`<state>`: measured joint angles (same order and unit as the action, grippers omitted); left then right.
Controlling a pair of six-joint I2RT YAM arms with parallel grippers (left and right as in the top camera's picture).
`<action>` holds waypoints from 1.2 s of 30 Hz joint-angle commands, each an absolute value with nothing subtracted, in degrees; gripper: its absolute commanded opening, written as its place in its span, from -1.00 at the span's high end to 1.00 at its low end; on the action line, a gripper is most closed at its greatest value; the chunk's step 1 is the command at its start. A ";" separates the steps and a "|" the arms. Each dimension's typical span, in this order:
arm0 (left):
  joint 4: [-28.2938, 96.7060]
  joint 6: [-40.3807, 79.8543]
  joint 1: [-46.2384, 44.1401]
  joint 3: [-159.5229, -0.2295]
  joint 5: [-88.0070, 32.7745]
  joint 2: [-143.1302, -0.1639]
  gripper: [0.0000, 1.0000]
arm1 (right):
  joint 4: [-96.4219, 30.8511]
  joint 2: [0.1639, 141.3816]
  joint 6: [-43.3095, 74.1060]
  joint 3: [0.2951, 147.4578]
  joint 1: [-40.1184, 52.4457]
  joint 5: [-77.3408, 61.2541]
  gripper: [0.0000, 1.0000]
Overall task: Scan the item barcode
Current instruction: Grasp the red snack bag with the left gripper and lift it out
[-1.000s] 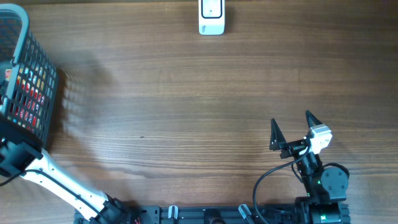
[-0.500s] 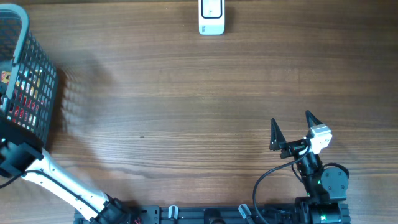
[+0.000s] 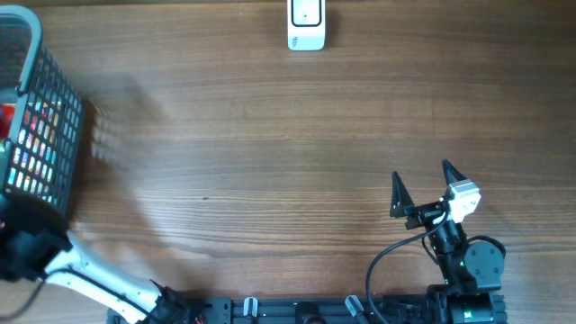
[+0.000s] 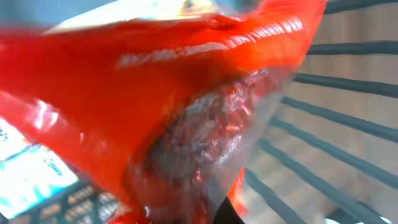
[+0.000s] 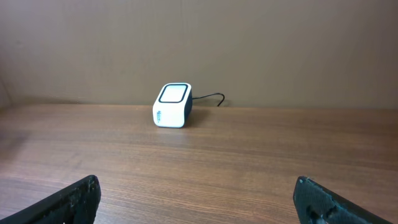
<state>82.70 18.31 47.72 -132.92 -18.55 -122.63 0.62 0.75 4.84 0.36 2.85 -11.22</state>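
A red snack bag (image 4: 155,93) with a clear window fills the left wrist view, blurred and very close, inside the grey wire basket (image 4: 348,124). My left gripper (image 4: 217,211) is shut on the bag's lower edge; only a dark sliver of a finger shows. From overhead the left gripper is out of view past the left edge; a bit of the red bag shows in the basket (image 3: 40,99) at the far left. The white barcode scanner (image 3: 306,25) stands at the table's back edge, also ahead in the right wrist view (image 5: 173,106). My right gripper (image 3: 421,187) rests open and empty at front right.
Several other colourful packets (image 3: 40,148) lie in the basket. The left arm's white link (image 3: 90,274) crosses the front left corner. The scanner's black cable (image 5: 208,97) trails behind it to the right.
My left gripper has shut on the red bag in the basket, and red now shows at the basket's left side. The left arm has lifted. The right arm has not moved.
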 commanded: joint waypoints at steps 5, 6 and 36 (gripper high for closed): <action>79.83 21.71 47.86 -134.72 -25.08 -104.57 0.92 | 0.75 0.27 4.51 0.30 3.05 -10.31 -1.00; 79.24 21.71 47.83 -134.72 -25.08 -102.72 0.92 | 0.75 0.27 4.49 0.30 3.05 -10.31 -0.99; 91.24 26.50 6.17 -118.13 4.69 -101.03 0.83 | 0.75 0.27 4.54 0.30 3.05 -10.31 -0.99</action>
